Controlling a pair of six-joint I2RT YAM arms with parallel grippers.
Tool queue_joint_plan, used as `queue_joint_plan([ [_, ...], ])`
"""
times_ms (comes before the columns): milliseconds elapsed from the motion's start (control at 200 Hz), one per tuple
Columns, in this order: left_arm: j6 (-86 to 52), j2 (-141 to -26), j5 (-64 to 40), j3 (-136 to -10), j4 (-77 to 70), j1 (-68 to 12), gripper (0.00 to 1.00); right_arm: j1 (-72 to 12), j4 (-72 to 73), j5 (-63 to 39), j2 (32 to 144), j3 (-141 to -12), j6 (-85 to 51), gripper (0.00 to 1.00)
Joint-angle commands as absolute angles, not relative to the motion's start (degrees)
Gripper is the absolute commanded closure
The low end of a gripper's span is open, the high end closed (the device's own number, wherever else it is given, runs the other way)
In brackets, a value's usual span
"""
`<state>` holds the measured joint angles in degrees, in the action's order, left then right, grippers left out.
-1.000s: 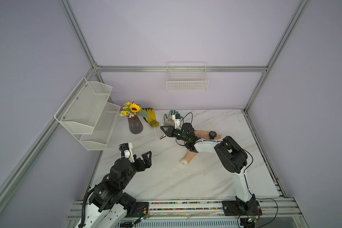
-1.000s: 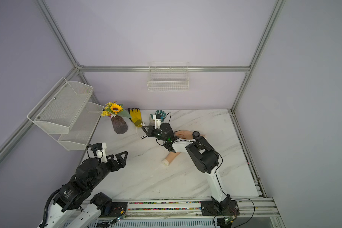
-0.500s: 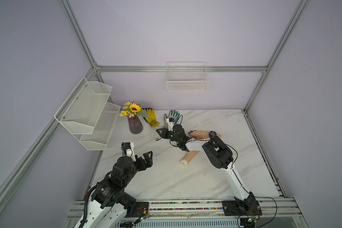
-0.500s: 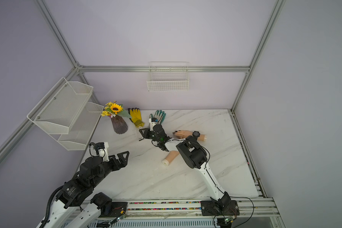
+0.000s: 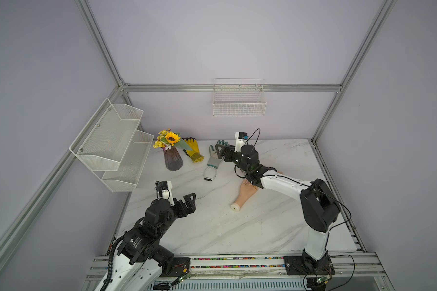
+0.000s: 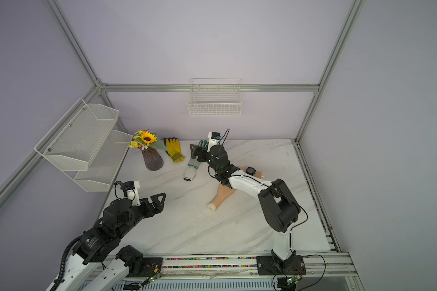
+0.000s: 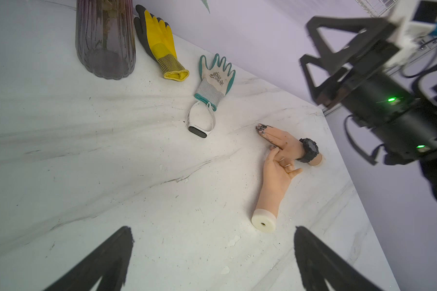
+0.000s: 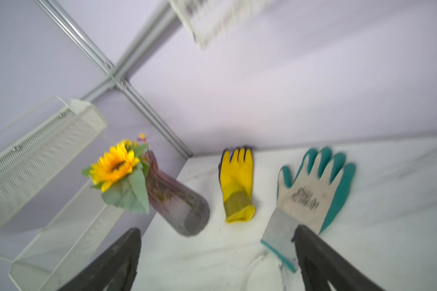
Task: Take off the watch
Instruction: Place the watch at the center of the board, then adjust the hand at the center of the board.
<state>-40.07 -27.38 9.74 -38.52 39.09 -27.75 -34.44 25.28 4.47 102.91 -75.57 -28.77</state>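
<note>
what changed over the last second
The right gripper opened, let go of the white watch, now lying by the cuff of the teal glove, and lifted away. The left gripper and black watch stayed put.

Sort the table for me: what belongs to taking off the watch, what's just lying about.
Job: white watch, off and lying by the teal glove; black watch, on a dummy hand; bare dummy hand.
Lying about: teal glove, yellow glove, vase of flowers, shelf rack, wire basket.
</note>
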Motion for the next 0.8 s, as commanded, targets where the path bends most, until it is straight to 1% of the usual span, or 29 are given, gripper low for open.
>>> queue_joint_plan([
  [0,-41.0,-27.8,9.6,-37.6,37.5,-27.4,0.00,-25.5,19.3,7.7,98.9,-71.1,-20.5,0.03],
  [110,-41.2,-28.2,8.9,-36.4,35.8,-27.4,0.00,-16.0,12.9,1.1,100.2,-71.5,-19.5,0.02],
  [220,-41.9,-28.9,8.0,-35.7,35.0,-27.4,0.00,-10.6,4.0,-2.8,104.8,-74.1,-18.5,0.03],
  [355,-42.3,-29.3,7.7,-35.2,35.1,-27.4,0.00,-6.9,3.7,-3.3,105.9,-69.8,-21.7,0.02],
  [435,-42.5,-29.5,7.7,-34.5,34.7,-27.4,0.00,-4.2,6.2,-9.8,106.3,-66.1,-23.0,0.02],
  [515,-42.6,-29.9,7.2,-33.9,34.0,-27.4,0.00,-2.8,8.7,-16.1,106.6,-62.7,-23.4,0.02],
  [615,-42.5,-30.7,7.0,-33.3,33.2,-27.4,0.00,-2.8,11.0,-20.4,106.3,-59.2,-23.3,0.02],
  [795,-42.5,-32.3,6.3,-32.7,31.5,-27.4,0.00,-2.8,14.1,-19.9,104.0,-52.8,-24.2,0.03],
])
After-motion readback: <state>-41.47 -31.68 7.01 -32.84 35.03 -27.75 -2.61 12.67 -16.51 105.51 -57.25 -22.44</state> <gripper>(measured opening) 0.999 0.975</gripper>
